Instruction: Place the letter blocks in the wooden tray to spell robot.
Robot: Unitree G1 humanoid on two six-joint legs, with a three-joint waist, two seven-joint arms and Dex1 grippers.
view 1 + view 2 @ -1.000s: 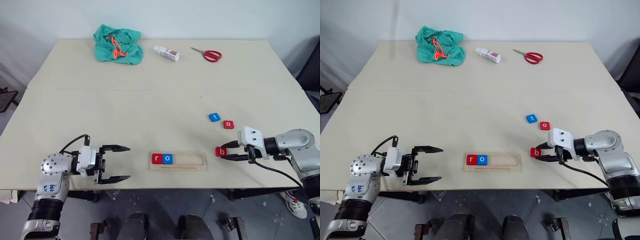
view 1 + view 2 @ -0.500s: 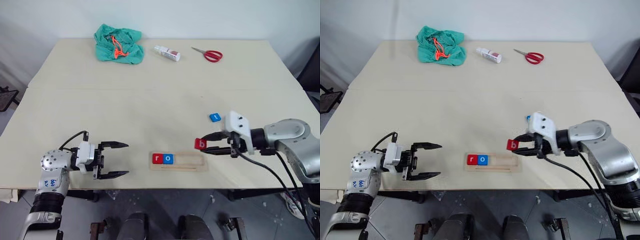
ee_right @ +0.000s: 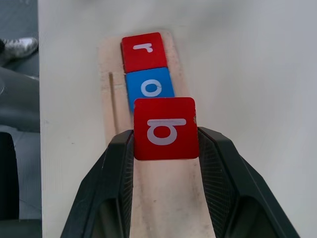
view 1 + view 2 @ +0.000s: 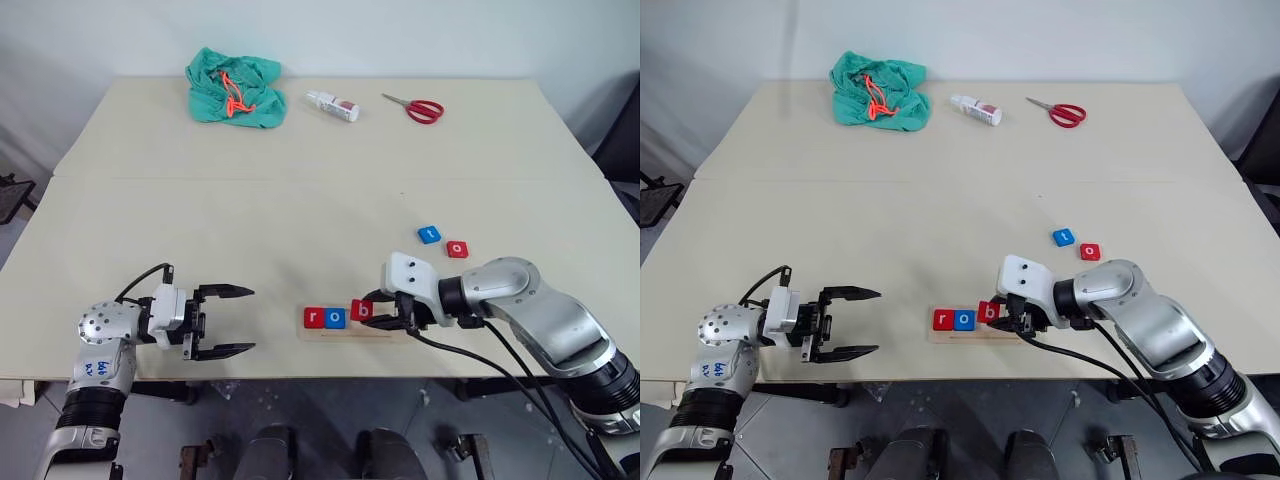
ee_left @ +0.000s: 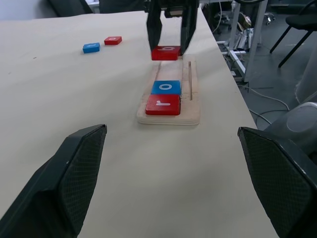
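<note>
Two tiles already sit in the wooden tray [image 4: 390, 331] near the desk's [image 4: 300, 200] front edge, but the scene reads from the left like this: the left gripper [image 4: 228, 320] hangs over the front left part of the desk with its fingers spread wide and nothing between them, well apart from the tray. At the tray's left end lie the red r block [image 4: 314, 317] and, touching it, the blue o block [image 4: 336, 318]. Just right of those, the right gripper [image 3: 166, 144] has its fingers closed on the sides of the red b block [image 4: 362, 310], holding it over the tray beside the blue o. Farther right and farther back on the bare desk lie the blue t block [image 4: 429, 234] and the red o block [image 4: 457, 248], near each other.
</note>
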